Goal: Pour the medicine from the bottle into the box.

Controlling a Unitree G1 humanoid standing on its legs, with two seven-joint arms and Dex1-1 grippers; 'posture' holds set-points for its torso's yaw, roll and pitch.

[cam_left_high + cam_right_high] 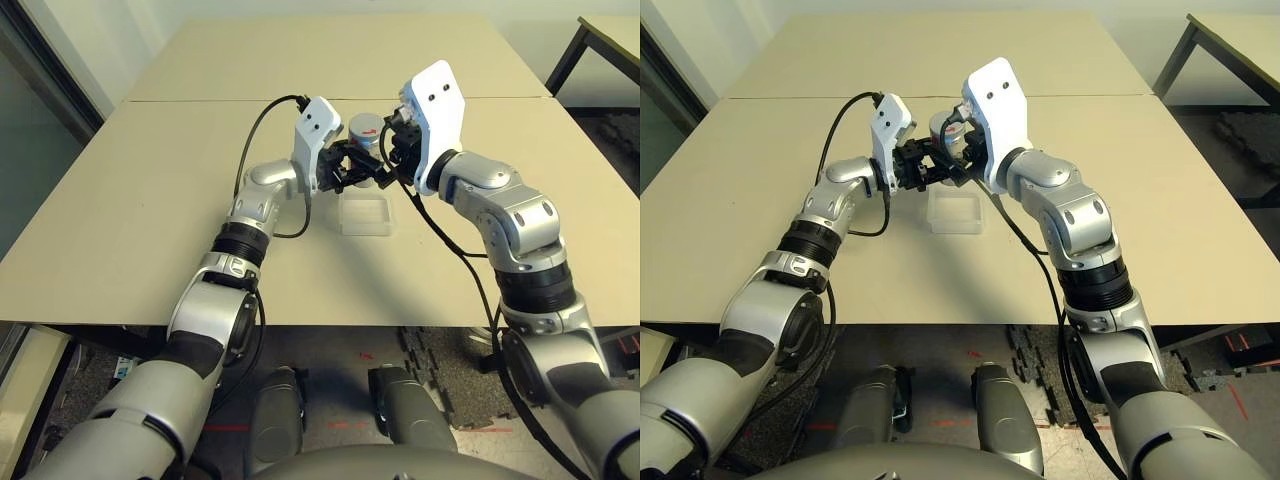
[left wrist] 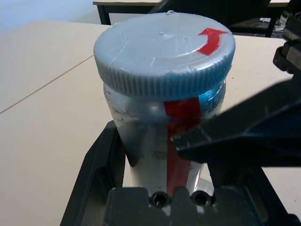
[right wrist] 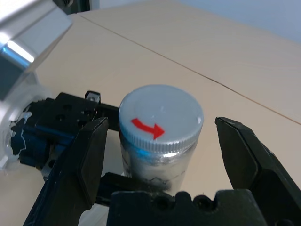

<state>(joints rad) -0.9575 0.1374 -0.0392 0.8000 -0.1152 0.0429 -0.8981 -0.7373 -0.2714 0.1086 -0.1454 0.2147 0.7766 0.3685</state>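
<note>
The bottle is held up off the tabletop, between the two arms and just beyond the box. It stands upright: its long axis runs vertical, with the grey cap on top and the base pointing down. A red arrow is marked on the cap's flat top, and a red strip runs down the side of the silver body.

The left pincer is clamped tight on the bottle's lower body, reaching in level from the left; in the left wrist view its two black fingers press the bottle's left and right sides.

The right pincer comes in level from the right at cap height. Its two fingers stand spread wide, one on each side of the cap, with a clear gap between each finger and the cap's ribbed edge. It has hold of nothing.

The box lies flat on the tabletop, around the middle of the nearer tabletop panel, below and slightly nearer the robot than the bottle. Nothing lies in it.
</note>
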